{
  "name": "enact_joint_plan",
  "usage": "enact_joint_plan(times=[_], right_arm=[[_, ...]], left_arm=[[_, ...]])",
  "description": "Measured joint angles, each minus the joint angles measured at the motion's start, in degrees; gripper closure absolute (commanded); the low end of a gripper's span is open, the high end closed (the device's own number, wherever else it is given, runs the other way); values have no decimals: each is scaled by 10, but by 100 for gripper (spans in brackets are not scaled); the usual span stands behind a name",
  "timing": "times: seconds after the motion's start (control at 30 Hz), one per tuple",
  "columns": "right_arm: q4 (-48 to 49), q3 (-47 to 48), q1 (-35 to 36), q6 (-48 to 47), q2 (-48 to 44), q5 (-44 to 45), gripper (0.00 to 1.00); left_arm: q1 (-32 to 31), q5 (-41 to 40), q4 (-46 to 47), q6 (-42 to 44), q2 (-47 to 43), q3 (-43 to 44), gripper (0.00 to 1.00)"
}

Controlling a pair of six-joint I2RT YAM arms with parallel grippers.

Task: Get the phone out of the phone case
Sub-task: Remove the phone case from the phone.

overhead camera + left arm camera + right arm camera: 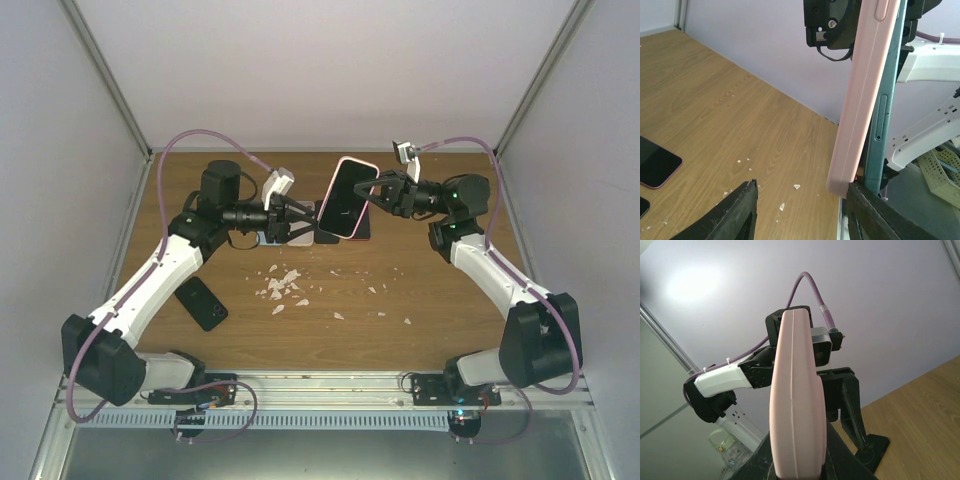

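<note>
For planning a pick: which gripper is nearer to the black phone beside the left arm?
Left. The left gripper is beyond the black phone, to its right; the right gripper is farther right, holding the pink-cased phone.

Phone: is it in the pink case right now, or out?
Partly out, it seems: the left wrist view shows the teal edge of the phone bare beside the pink case, the two touching, not separated.

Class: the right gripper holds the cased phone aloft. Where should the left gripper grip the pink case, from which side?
Likely the pink case at its free lower corner, from the robot's left: the right gripper clamps the far end, and this corner seems parted from the phone.
</note>
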Motion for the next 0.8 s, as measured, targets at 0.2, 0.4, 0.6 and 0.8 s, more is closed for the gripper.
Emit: enact_joint_plan(times=[0.2,0.4,0.6,0.8], right_arm=[[3,-13,4,-2,0,11,100],[3,-20,7,-3,0,16,100],[-2,-21,14,-17,0,20,99],[-13,-24,36,-21,0,43,100]], left_arm=[[1,15,-9,-4,7,2,52],[4,36,-13,-11,14,2,52],[5,46,-27,-14,28,22,54],[2,42,-27,-9,41,54,55]])
